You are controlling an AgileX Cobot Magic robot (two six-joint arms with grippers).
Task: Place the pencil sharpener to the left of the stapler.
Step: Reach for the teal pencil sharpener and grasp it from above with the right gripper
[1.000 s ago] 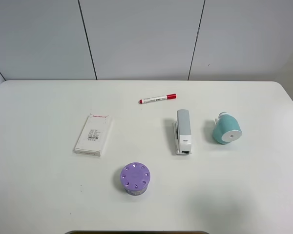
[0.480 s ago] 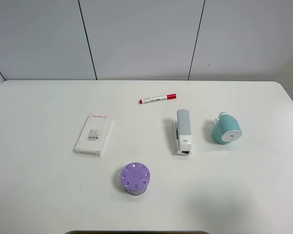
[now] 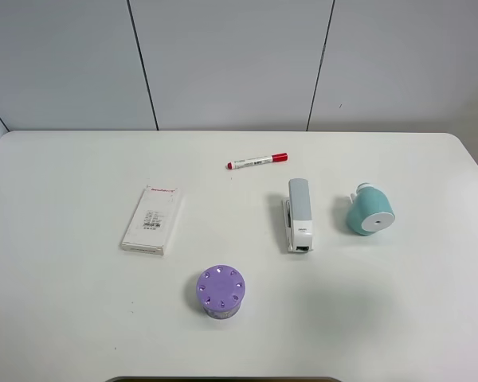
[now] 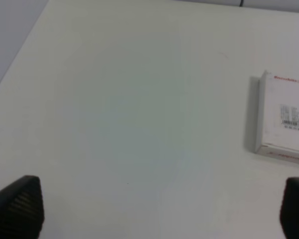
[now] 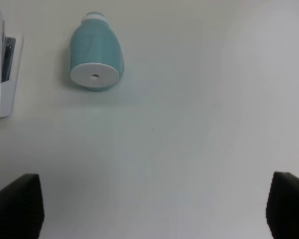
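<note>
The teal pencil sharpener [image 3: 370,211] lies on its side on the white table, to the right of the stapler, its flat white face toward the front; the right wrist view shows the pencil sharpener [image 5: 95,52] too. The light-grey stapler [image 3: 299,214] lies lengthwise near the middle, and the stapler [image 5: 2,64] edge shows in the right wrist view. Neither arm appears in the exterior high view. My right gripper [image 5: 149,209] is open, fingertips wide apart, well short of the sharpener. My left gripper [image 4: 154,209] is open over bare table near the white box.
A flat white rectangular box [image 3: 153,220] lies at the left, also the box [image 4: 284,117] in the left wrist view. A purple cylinder with holes [image 3: 221,291] stands in front of the middle. A red-capped marker [image 3: 257,161] lies behind the stapler.
</note>
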